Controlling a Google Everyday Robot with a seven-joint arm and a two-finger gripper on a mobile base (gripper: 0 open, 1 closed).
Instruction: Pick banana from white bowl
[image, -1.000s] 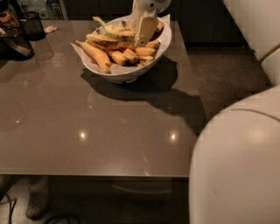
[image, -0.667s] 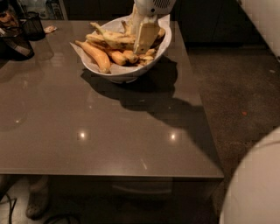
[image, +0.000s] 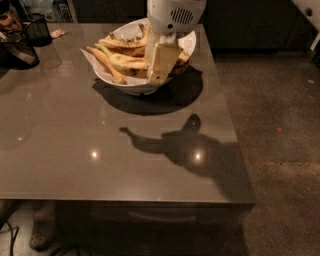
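End effector (image: 156, 75) hangs over bananas (image: 122, 62) in white bowl (image: 189, 44)

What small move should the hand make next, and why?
Probably ease the hand a little away from the bowl. It hangs over the right half of the white bowl, tip up above the bananas, and a banana is held clear of the pile.
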